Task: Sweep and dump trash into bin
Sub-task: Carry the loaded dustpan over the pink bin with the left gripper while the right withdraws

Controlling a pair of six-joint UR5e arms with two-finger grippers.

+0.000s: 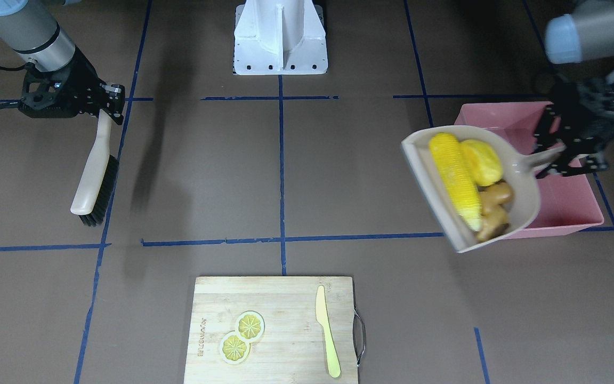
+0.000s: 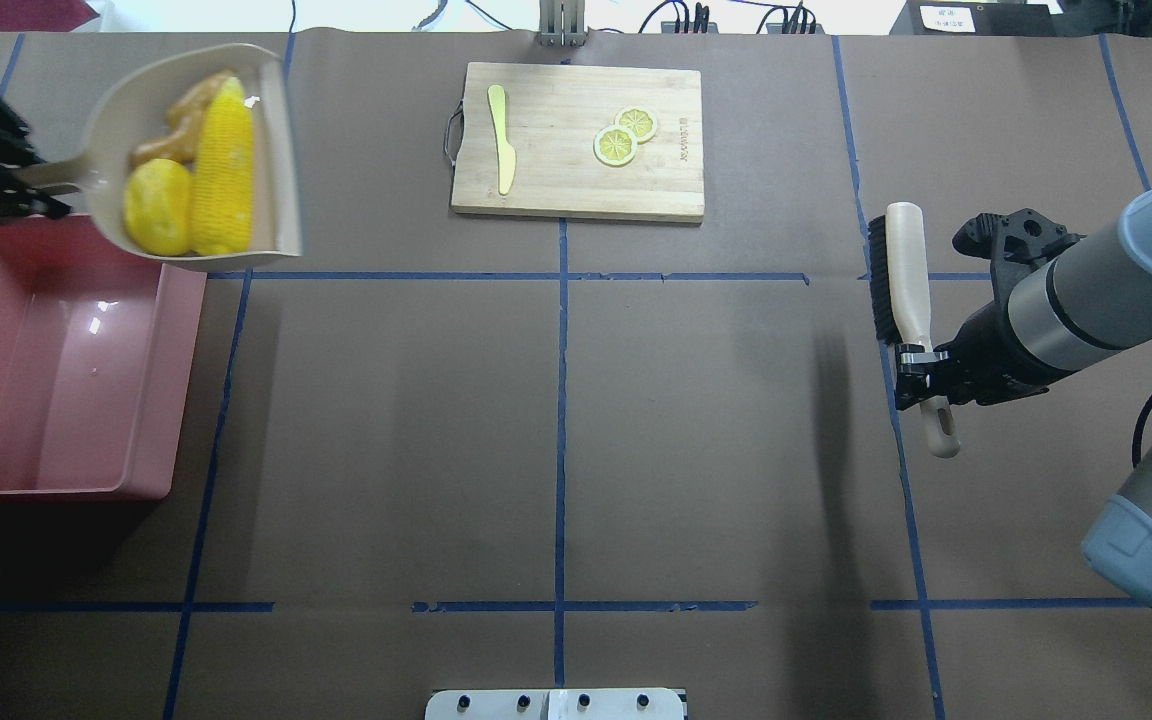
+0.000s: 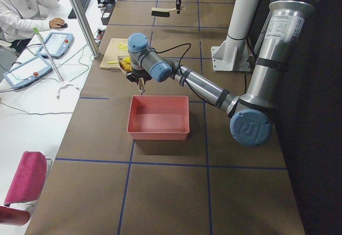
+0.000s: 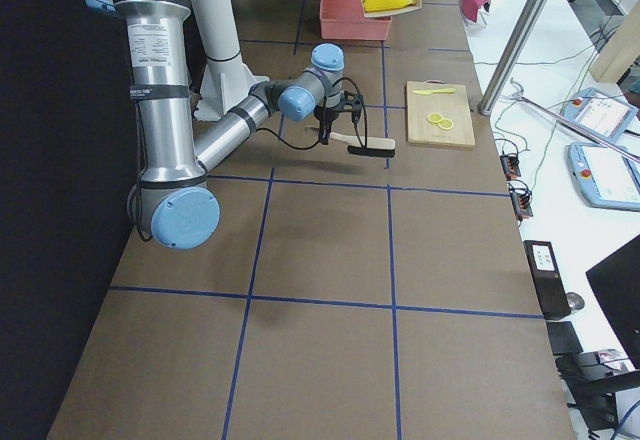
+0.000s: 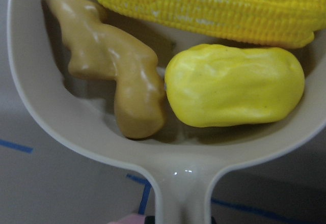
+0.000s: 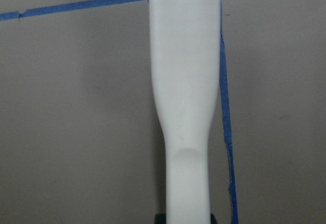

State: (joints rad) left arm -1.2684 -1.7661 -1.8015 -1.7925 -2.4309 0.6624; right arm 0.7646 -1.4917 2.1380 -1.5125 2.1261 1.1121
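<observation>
My left gripper [image 2: 36, 185] is shut on the handle of a beige dustpan [image 2: 272, 120] and holds it in the air at the far end of the pink bin [image 2: 66, 380]. The dustpan holds the corn cob [image 2: 223, 170], the yellow potato-like lump [image 2: 158, 205] and the tan ginger root [image 2: 181, 125]. In the front view the dustpan [image 1: 525, 197] overlaps the bin's [image 1: 563, 205] rim. My right gripper [image 2: 923, 368] is shut on the handle of a brush [image 2: 902, 270], held above the table far from the bin.
A wooden cutting board [image 2: 576, 190] lies at the table's far middle with two lemon slices [image 2: 624, 137] and a pale yellow knife [image 2: 502, 140]. The robot's white base mount [image 1: 280, 37] stands at the near middle. An operator [image 3: 21, 10] sits beside the table.
</observation>
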